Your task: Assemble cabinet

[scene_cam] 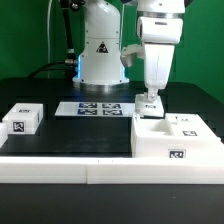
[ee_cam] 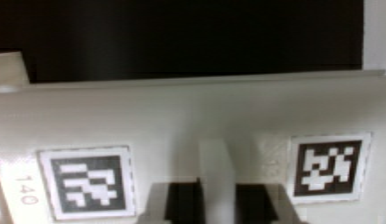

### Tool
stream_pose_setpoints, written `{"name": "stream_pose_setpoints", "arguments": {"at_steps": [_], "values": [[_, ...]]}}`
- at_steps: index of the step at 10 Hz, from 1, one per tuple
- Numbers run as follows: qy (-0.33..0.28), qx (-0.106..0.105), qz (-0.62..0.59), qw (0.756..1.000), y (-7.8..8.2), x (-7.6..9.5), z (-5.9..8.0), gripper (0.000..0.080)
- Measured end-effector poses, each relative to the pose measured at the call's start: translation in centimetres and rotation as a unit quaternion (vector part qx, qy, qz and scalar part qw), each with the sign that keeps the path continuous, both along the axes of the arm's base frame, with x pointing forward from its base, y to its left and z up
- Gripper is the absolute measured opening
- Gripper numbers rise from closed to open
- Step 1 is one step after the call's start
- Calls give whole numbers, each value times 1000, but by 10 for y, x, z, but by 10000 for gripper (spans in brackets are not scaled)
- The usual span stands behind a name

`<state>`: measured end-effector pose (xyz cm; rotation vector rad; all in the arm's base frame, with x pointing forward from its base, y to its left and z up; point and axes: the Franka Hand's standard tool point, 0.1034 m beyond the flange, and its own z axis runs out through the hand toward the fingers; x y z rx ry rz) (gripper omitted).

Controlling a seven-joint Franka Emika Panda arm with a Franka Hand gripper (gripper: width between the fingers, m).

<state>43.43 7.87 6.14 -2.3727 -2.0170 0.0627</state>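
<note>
Nearest the camera, a long white ledge [scene_cam: 60, 172] is seen running along the front edge of the black table [scene_cam: 80, 135]. Just behind it, toward the exterior view's right, the cabinet [scene_cam: 175, 140] is set flat on the table, tags visible on its front and top. A small white tagged block [scene_cam: 22, 120] is placed well apart from it, at the exterior view's left. The gripper [scene_cam: 150, 100] is positioned at the cabinet's far corner. In the wrist view the fingers [ee_cam: 181, 205] are seen set narrow, a white rib between them and tags either side. The rib is clamped. Further back the marker board [scene_cam: 100, 107] is laid flat, with the robot base [scene_cam: 100, 55] behind.
</note>
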Motion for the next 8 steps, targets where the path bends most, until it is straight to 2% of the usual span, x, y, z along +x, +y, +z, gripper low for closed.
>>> {"name": "stream_pose_setpoints", "arguments": {"at_steps": [8], "values": [[-8,4,-6,1000,2,16,1,68]]}}
